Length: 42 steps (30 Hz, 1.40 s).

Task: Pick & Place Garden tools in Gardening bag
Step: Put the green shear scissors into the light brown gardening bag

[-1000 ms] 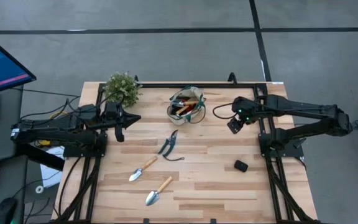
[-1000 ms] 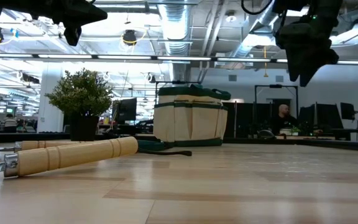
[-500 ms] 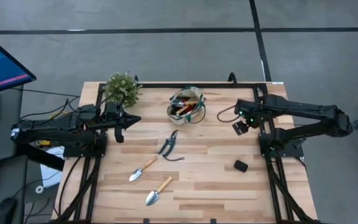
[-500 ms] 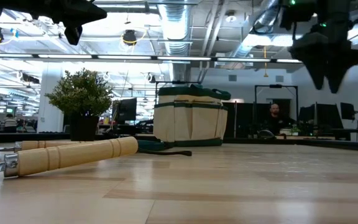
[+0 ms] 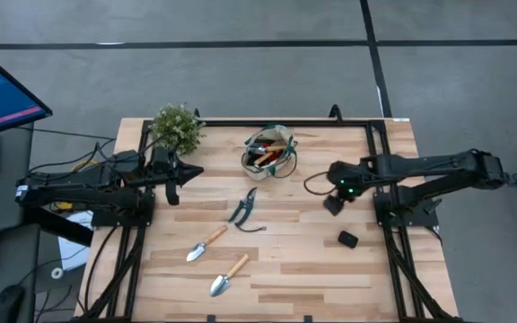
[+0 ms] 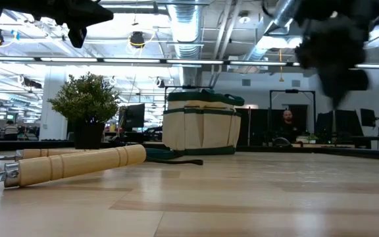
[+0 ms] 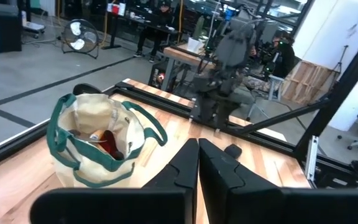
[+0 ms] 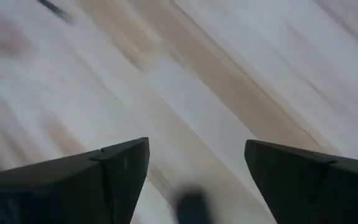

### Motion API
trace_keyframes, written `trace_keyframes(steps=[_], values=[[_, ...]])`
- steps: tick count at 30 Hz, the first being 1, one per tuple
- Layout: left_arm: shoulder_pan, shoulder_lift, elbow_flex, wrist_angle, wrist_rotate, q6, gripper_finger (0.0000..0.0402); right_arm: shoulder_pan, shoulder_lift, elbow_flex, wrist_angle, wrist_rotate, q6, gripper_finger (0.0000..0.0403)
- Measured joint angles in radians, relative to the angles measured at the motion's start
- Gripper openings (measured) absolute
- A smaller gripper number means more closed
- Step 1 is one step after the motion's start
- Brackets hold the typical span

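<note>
The wooden table (image 5: 312, 269) is a slab of pale butcher-block planks framed by dark metal rails. At its twelve o'clock edge sits the gardening bag (image 5: 270, 152), a small round tote of beige fabric with dark green trim and floppy loop handles; light wooden handles and something red poke from its open mouth. In the low view the bag (image 6: 201, 124) shows stitched side pockets.

Toward the centre lie the pruning shears (image 5: 244, 210), dark-handled, their blades parted in a shallow V. At about seven o'clock from them rests a trowel (image 5: 206, 243) with a silver head and a smooth, rounded wooden handle, and nearer the six o'clock edge a second trowel (image 5: 229, 275) of the same make, well apart from the bag.

The right gripper (image 5: 334, 203) hangs over bare planks at roughly three o'clock from the shears; its wrist view shows two flat dark fingers (image 8: 98, 171) spread wide with blurred wood grain and a dark blurred shape low between them. A small black lump (image 5: 347, 240) lies near it, toward five o'clock.

The left gripper (image 5: 187, 172) waits at ten o'clock, beside the bushy green plant (image 5: 177, 126); its slim fingers (image 7: 185, 171) appear pressed together, holding nothing, though the seam is hard to judge.
</note>
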Motion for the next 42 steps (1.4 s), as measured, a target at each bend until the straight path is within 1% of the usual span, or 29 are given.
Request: trace_keyframes(steps=[2,3,5,7,10,13,17,20,23,25,27,29,30,34,38,40,42], values=[[0.000,0.000,0.000,-0.001,-0.003,-0.008,0.0009,0.002,0.020,0.010,0.134,-0.002,-0.022,0.0256],[0.000,0.000,0.000,-0.008,-0.003,-0.025,0.0007,0.002,0.030,0.022,0.167,-0.008,-0.039,0.0256],[0.000,0.008,0.000,-0.063,-0.003,-0.084,0.0005,0.002,0.051,0.061,0.207,-0.013,-0.068,0.0256],[0.000,0.028,0.000,-0.157,-0.003,-0.157,0.0005,0.002,0.063,0.104,0.222,-0.013,-0.098,0.0256],[-0.006,0.099,-0.001,-0.225,0.008,-0.261,0.0004,0.003,0.066,0.172,0.222,-0.014,-0.131,0.0256],[-0.022,0.208,0.020,-0.215,0.012,-0.331,0.0004,0.003,0.058,0.235,0.212,-0.015,-0.141,0.0256],[-0.040,0.405,0.086,-0.214,0.000,-0.417,0.0004,0.015,0.038,0.308,0.178,-0.012,-0.169,0.0256],[-0.041,0.569,0.146,-0.234,-0.027,-0.543,0.0004,0.035,0.022,0.346,0.121,-0.012,-0.206,0.0256],[-0.041,0.725,0.196,-0.246,-0.028,-0.668,0.0004,0.052,0.003,0.364,0.044,-0.012,-0.214,0.0256],[-0.046,0.814,0.238,-0.242,-0.001,-0.667,0.0009,0.069,-0.011,0.364,-0.008,-0.009,-0.214,0.0256],[-0.055,0.883,0.278,-0.240,0.052,-0.627,0.0023,0.091,-0.025,0.366,-0.062,0.009,-0.214,0.0256],[-0.065,0.939,0.314,-0.241,0.107,-0.572,0.0045,0.113,-0.035,0.366,-0.101,0.027,-0.214,0.0256],[-0.072,0.958,0.330,-0.242,0.117,-0.550,0.0058,0.124,-0.040,0.366,-0.121,0.038,-0.214,0.0256],[-0.080,1.005,0.378,-0.242,0.080,-0.521,0.0116,0.161,-0.053,0.365,-0.164,0.093,-0.214,0.0256],[-0.079,1.018,0.393,-0.254,0.066,-0.520,0.0171,0.183,-0.060,0.365,-0.171,0.116,-0.214,0.0256],[-0.080,1.030,0.394,-0.274,0.055,-0.548,0.0187,0.192,-0.064,0.365,-0.173,0.118,-0.215,0.0256],[-0.080,1.035,0.391,-0.348,0.043,-0.593,0.0192,0.199,-0.065,0.365,-0.174,0.119,-0.218,0.0256]])
